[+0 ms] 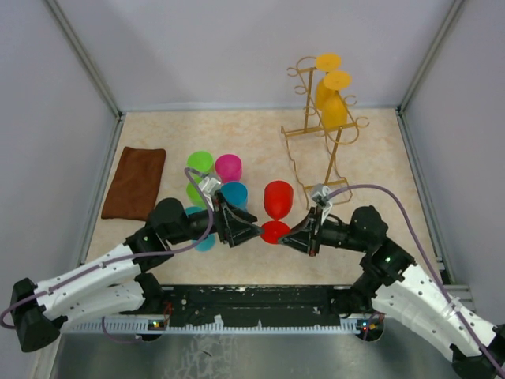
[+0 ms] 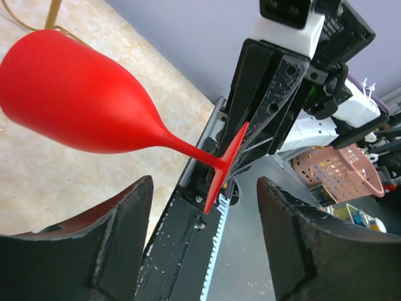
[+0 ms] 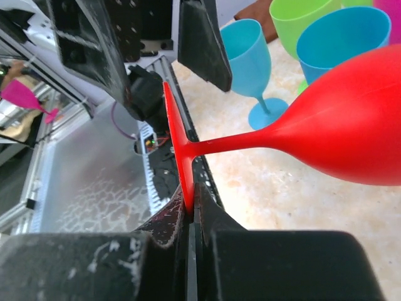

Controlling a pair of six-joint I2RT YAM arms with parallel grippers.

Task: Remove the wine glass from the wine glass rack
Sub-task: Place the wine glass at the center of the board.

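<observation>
A red wine glass [image 1: 278,197] is held on its side in the air above the table's middle, away from the golden wire rack [image 1: 314,133] at the back right. My right gripper [image 1: 292,235] is shut on the rim of its foot, which shows pinched between the jaws in the right wrist view [image 3: 192,202]. My left gripper [image 1: 254,231] is open, facing the foot from the other side. In the left wrist view the foot [image 2: 227,164] sits just ahead of the gap between the open fingers [image 2: 128,213]. Yellow glasses [image 1: 334,110] hang on the rack.
Green [image 1: 200,162], pink [image 1: 229,167], blue [image 1: 234,193] and light blue [image 1: 203,239] glasses stand grouped left of the red one, beside my left arm. A brown cloth [image 1: 134,183] lies at the left. Walls enclose the table.
</observation>
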